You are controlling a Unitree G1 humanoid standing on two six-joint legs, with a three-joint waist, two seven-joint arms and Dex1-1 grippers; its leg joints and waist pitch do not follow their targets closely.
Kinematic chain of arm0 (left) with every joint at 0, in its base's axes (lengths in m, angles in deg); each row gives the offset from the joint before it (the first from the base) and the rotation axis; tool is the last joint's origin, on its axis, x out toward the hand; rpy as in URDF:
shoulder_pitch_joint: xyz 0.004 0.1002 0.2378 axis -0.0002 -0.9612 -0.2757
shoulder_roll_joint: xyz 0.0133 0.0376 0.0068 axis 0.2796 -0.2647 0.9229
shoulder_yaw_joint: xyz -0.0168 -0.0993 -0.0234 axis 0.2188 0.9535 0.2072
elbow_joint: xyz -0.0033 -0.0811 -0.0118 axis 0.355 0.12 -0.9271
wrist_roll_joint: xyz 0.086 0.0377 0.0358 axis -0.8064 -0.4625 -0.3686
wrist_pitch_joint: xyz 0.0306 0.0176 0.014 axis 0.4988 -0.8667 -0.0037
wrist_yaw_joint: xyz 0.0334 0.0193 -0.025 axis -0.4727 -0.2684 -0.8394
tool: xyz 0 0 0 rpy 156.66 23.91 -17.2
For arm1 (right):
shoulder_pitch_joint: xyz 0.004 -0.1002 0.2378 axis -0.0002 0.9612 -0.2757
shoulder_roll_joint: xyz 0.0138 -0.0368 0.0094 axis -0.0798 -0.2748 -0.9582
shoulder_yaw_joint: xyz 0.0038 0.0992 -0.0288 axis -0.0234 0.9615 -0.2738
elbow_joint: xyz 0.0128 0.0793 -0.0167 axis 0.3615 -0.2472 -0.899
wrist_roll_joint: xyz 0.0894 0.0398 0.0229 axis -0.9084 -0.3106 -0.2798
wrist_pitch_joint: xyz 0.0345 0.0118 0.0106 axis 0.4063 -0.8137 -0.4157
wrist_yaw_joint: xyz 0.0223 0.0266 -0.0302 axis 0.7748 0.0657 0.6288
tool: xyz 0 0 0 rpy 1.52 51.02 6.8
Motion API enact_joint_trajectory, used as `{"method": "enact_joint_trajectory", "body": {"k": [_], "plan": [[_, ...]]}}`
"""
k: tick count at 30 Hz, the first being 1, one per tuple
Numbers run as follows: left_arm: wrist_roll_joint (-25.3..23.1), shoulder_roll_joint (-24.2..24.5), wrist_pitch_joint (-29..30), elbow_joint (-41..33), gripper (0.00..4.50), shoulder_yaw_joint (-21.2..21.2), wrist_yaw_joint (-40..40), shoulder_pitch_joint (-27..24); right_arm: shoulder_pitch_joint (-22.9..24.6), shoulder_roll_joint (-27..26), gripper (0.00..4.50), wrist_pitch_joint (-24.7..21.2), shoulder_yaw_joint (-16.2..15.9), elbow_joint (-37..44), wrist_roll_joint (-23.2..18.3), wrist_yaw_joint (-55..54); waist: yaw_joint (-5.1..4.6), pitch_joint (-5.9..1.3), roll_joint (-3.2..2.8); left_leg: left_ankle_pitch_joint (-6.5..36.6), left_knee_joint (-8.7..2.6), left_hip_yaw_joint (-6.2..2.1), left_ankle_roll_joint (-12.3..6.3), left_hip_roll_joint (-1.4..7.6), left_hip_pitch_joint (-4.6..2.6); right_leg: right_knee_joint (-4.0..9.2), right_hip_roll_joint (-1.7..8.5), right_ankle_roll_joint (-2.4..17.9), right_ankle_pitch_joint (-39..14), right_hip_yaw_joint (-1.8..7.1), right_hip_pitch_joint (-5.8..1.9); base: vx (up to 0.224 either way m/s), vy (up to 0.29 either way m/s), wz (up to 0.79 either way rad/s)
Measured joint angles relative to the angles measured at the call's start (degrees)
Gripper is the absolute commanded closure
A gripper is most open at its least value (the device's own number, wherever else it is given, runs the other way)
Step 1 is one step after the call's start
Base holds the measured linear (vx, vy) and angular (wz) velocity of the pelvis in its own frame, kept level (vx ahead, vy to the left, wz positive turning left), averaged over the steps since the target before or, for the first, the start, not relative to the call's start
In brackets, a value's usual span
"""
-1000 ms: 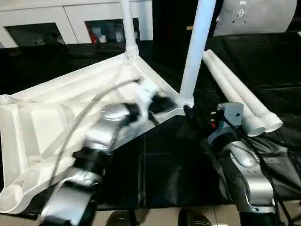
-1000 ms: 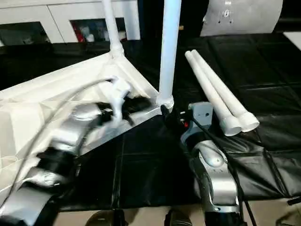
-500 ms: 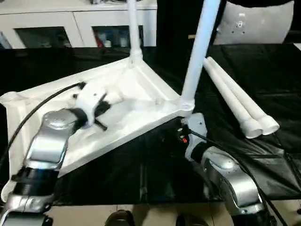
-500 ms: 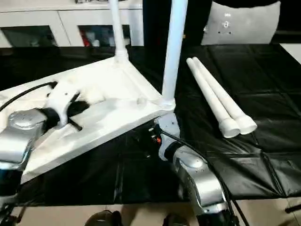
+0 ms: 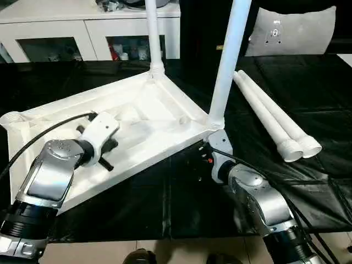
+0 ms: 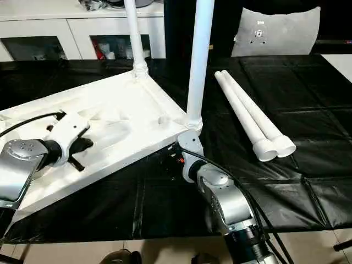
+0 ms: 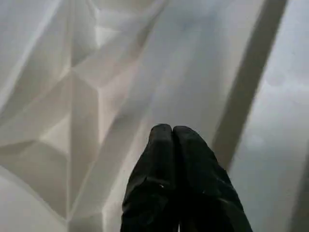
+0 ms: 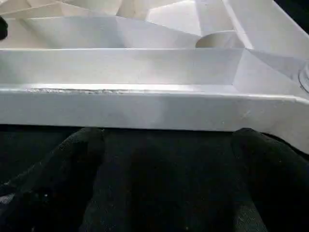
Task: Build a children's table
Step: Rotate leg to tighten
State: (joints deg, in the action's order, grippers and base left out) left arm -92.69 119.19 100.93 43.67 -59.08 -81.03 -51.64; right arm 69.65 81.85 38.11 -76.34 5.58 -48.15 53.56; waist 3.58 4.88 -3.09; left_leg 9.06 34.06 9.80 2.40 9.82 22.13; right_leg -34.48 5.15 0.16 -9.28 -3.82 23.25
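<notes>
1. The table top (image 5: 137, 118) lies upside down on a black sheet (image 5: 181, 198), ribbed underside up, lying flat.
2. Two legs already stand upright in corner sockets: the back leg (image 5: 154, 38) at the far corner, the front leg (image 5: 228, 60) at the right corner nearest the right arm.
3. Two loose legs (image 5: 272, 113) lie side by side on the sheet, to the right of the top & well apart from it, wide ends toward the robot.
4. An empty socket (image 5: 11, 117) shows at the top's left corner.
5. Left gripper (image 7: 172, 133): fingers pressed together, nothing between them. It hangs over the ribs of the underside; whether the tips touch the plastic can't be told, prob. just above.
6. Right gripper (image 8: 169, 140): fingers spread wide, holding nothing. It sits low on the sheet, pointing at the top's side wall, just beside the corner w/ the front leg.
7. In the right wrist view the fingers (image 8: 82, 145) frame that wall; the tips reach up to its lower edge.
8. Behind the work: a white cabinet (image 5: 82, 27) w/ shelves, and a grey cushion (image 5: 289, 30) at the back right.
</notes>
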Motion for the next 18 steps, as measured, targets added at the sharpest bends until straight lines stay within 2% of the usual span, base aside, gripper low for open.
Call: {"method": "enact_joint_trajectory", "body": {"k": [8, 13, 18], "plan": [[2.19, 0.37, 0.56, 2.08, 4.33, -1.62, -3.46, 0.88, -0.25, -0.16, 0.0, 0.61, 0.01, -1.42, 0.42, -0.76, -0.03, -0.25, -0.1, 0.0, 0.0, 0.0, 0.0, -0.01, -0.04, 0.01, 0.01, 0.04, 0.03, 0.0, -0.05, 0.0, 0.0, 0.0], [4.59, -3.84, 0.4, 6.61, 4.33, -0.81, -4.53, 4.65, 0.28, 0.51, 0.0, 0.67, 0.51, -1.09, 0.53, -0.9, 0.35, -0.34, -0.16, 0.0, 0.0, 0.0, 0.0, -0.08, -0.09, 0.07, 0.05, 0.0, 0.0, 0.01, -0.19, 0.0, 0.0, 0.0], [7.43, -10.33, -3.47, 15.04, 4.33, -0.6, -4.56, 10.01, 0.96, 1.46, 0.0, 0.67, 1.65, 0.31, 0.56, -1.77, 0.74, -0.35, -0.18, 0.0, 0.03, 0.0, -0.01, -0.14, -0.08, 0.12, 0.1, -0.01, 0.0, 0.02, -0.24, 0.0, 0.0, 0.0]]}}
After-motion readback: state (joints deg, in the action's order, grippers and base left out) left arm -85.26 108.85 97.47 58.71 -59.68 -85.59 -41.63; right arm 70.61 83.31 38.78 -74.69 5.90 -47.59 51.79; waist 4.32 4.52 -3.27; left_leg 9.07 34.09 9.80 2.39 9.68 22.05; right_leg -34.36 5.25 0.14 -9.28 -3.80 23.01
